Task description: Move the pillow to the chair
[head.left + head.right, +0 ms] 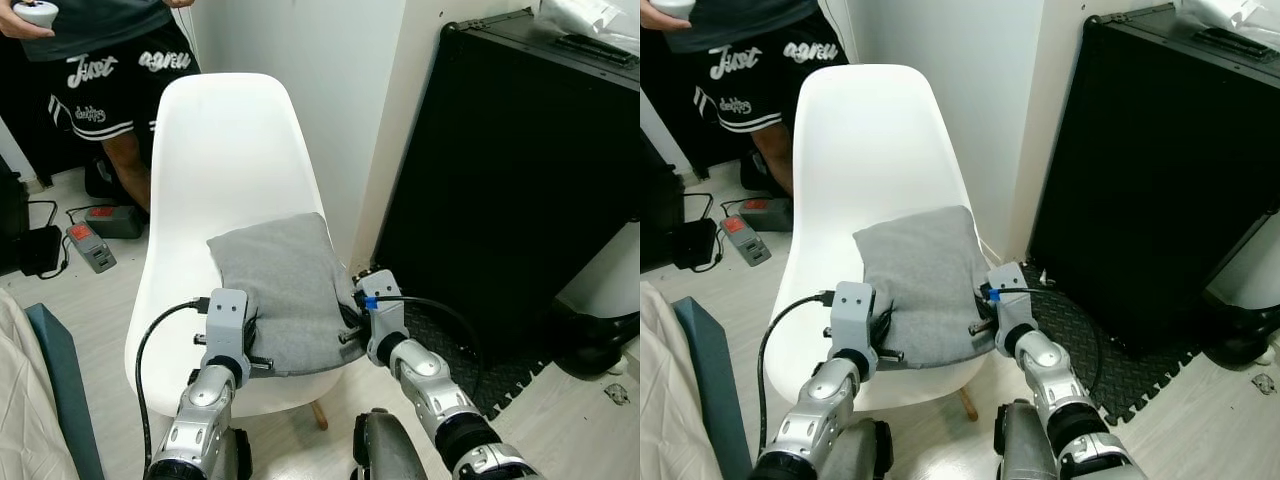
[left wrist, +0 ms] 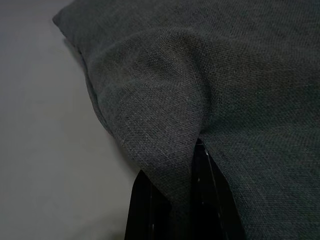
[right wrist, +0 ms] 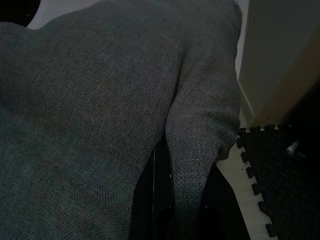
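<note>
A grey pillow (image 1: 285, 285) lies on the seat of the white shell chair (image 1: 225, 140), reaching to its front edge. My left gripper (image 1: 252, 338) holds the pillow's near left edge, and my right gripper (image 1: 350, 320) holds its near right edge. In the left wrist view a fold of grey fabric (image 2: 165, 130) is pinched between the black fingers (image 2: 147, 210). The right wrist view shows the same, with a ridge of fabric (image 3: 200, 130) squeezed between the fingers (image 3: 150, 200). The fingertips of both are in view.
A person in black shorts (image 1: 110, 75) stands behind the chair at the left. A tall black cabinet (image 1: 520, 170) stands close on the right, over a black foam mat (image 1: 465, 340). Chargers and cables (image 1: 90, 245) lie on the floor at the left, and a padded blue edge (image 1: 60, 380) sits nearer.
</note>
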Robot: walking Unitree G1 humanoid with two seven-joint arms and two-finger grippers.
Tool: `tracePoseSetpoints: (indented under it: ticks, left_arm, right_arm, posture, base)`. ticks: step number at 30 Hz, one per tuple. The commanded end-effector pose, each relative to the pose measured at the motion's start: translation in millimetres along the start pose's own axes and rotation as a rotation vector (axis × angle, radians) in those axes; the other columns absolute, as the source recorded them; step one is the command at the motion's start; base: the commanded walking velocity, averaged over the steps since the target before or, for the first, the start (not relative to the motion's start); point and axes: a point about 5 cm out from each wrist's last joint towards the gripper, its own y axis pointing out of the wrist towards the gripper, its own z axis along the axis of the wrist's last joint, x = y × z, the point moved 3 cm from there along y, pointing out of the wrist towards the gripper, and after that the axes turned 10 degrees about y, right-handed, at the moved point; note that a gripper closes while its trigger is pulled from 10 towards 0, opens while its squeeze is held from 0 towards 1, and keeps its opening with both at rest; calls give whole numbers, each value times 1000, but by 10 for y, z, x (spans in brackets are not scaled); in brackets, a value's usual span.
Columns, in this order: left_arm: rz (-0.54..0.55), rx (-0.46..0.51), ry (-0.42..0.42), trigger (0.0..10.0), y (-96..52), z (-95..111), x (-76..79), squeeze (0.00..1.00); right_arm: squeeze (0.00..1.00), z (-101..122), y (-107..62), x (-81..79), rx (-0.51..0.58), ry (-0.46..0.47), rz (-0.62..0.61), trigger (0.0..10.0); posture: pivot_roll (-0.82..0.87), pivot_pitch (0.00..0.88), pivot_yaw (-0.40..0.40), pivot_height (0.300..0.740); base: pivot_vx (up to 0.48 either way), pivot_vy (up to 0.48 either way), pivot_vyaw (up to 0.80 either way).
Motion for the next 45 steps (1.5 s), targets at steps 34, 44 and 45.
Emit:
tracePoseSetpoints:
  ticks: [34, 44, 45]
  left_arm:
    - [-53, 35, 25, 10000, 140, 47, -52, 1000]
    - [-12, 32, 33, 10000, 107, -11, -254, 1000]
    - [-7, 33, 30, 10000, 99, -17, -288, 1000]
  right_arm:
    - [1000, -30, 31, 90, -81, -110, 45, 10000]
    - [1000, 50, -63, 369, -63, -109, -24, 10000]
    - [1000, 63, -75, 399, -59, -105, -28, 10000]
  posture:
    - [12, 138, -49, 581]
    - [13, 131, -46, 581]
    - [13, 131, -46, 581]
  base:
    - [0, 0, 0]
    - [0, 0, 0]
    - [0, 0, 0]
